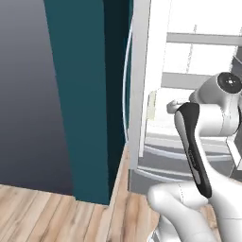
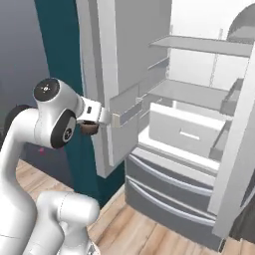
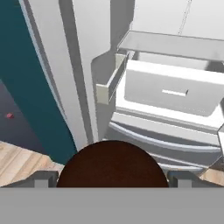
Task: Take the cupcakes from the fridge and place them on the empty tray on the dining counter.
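Observation:
The fridge (image 2: 189,94) stands open in front of me, with a white inside, bare shelves and a white drawer (image 3: 170,87). My gripper (image 3: 112,179) is shut on one dark-brown cupcake (image 3: 112,164), whose round top bulges between the two fingertips (image 3: 43,178). From the right base view the cupcake (image 2: 89,129) hangs under the hand, just outside the fridge's left door (image 2: 107,74) and at the height of its door bin. The tray and the dining counter are out of view.
A teal panel (image 1: 80,94) rises left of the fridge, close to my arm. The right door (image 2: 239,149) stands open on the far side. Grey bottom drawers (image 2: 164,189) sit below the white inside. Wood floor (image 1: 47,212) lies underneath.

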Robot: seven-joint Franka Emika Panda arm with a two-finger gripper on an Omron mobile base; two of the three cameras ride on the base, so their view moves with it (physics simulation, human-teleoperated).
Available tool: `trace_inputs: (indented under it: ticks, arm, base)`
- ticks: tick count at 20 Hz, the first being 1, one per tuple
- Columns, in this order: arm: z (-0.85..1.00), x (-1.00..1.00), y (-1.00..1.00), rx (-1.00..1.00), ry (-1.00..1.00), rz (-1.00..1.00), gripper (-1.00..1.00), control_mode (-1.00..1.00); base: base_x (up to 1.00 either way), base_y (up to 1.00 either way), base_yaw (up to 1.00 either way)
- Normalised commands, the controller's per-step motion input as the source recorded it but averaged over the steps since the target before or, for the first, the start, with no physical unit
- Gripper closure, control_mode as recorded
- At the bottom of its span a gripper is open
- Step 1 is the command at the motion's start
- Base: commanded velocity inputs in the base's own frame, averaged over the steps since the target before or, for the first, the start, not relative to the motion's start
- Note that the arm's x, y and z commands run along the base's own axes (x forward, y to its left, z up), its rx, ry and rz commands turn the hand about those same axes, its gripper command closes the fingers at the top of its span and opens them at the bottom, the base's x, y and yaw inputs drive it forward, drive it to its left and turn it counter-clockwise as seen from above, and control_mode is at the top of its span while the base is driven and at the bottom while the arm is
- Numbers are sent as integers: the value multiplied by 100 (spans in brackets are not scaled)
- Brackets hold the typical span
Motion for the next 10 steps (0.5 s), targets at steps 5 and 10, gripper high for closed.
trace_inputs:
  ticks: [5,10]
  arm:
    - [0,0,0,0,0,0,100,100]
    - [0,0,0,0,0,0,100,100]
  base:
    - [-19,36,88]
    - [-14,40,87]
